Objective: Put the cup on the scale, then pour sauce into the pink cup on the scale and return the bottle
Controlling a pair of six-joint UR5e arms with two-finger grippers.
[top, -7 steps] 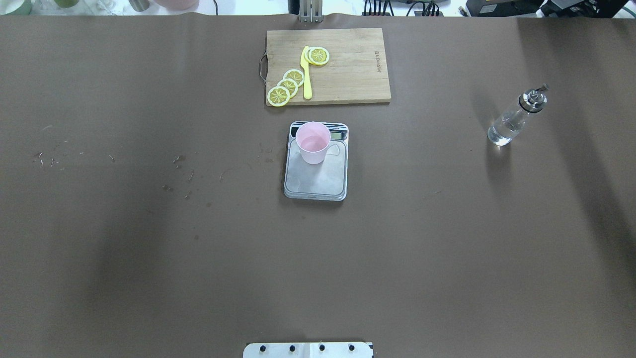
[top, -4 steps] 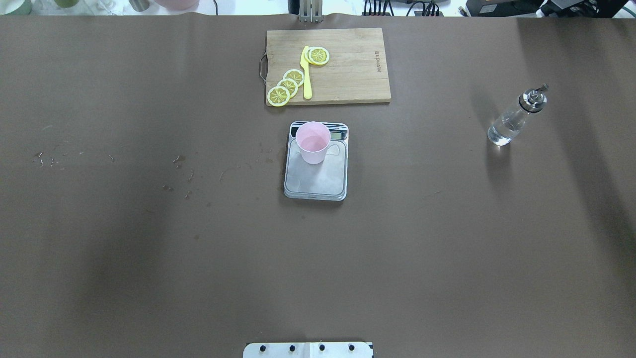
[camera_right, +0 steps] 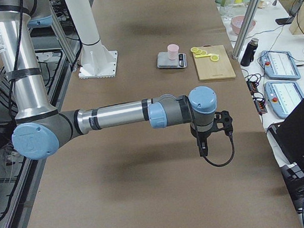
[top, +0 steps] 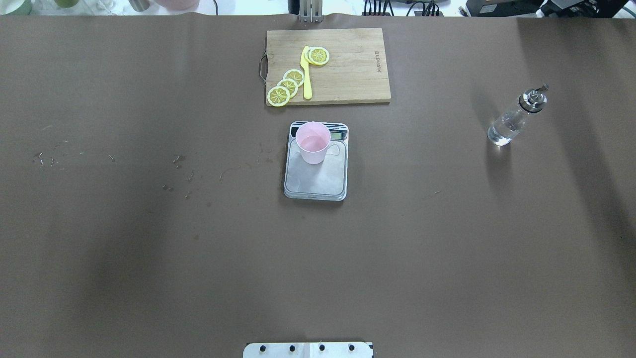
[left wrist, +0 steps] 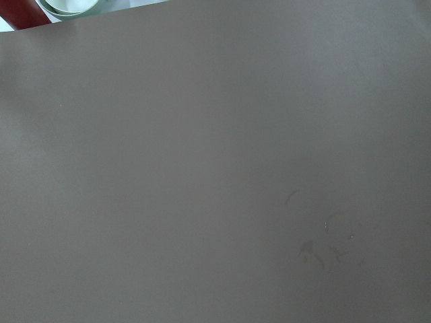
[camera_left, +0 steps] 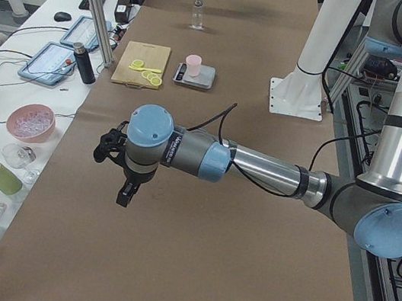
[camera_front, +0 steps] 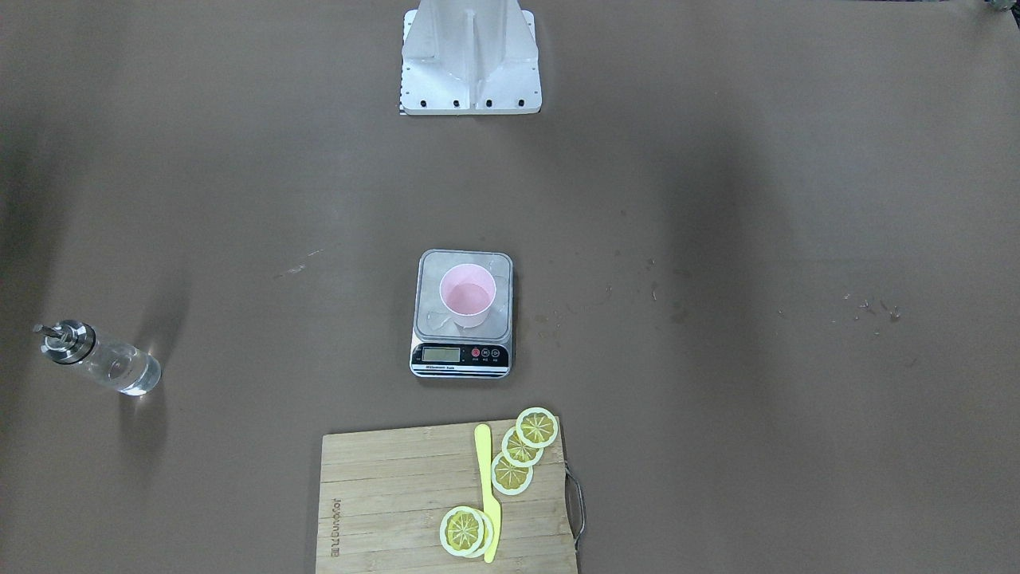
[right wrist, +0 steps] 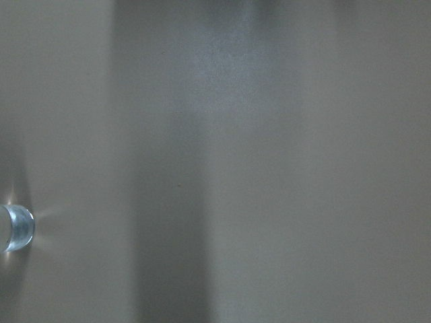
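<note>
Facing the robot, cup [camera_front: 468,293]: it stood upright on the platform of the scale [camera_front: 462,351], in the table's middle.
Bottle [camera_front: 102,363], same view: it stood on the brown table [camera_front: 717,199], well apart from the scale, on the robot's right side.
Cutting board [camera_front: 382,494], same view: it lay near the scale's display end, with lemon slices [camera_front: 522,450] and a yellow knife [camera_front: 486,490] on it.
Overhead view: the cup was on the platform's half next to the display; clear sauce [top: 503,130] was in the bottle's lower part.
Left side view, left gripper [camera_left: 124,196]: it hung over bare table, far from the scale; I could not tell how its jaws stood.
Right side view, right gripper [camera_right: 202,149]: it hung over bare table, far from the cup; its jaws I also could not judge.
Left wrist view: brown cover with faint stains.
Right wrist view: the bottle's glass base at the left edge.
</note>
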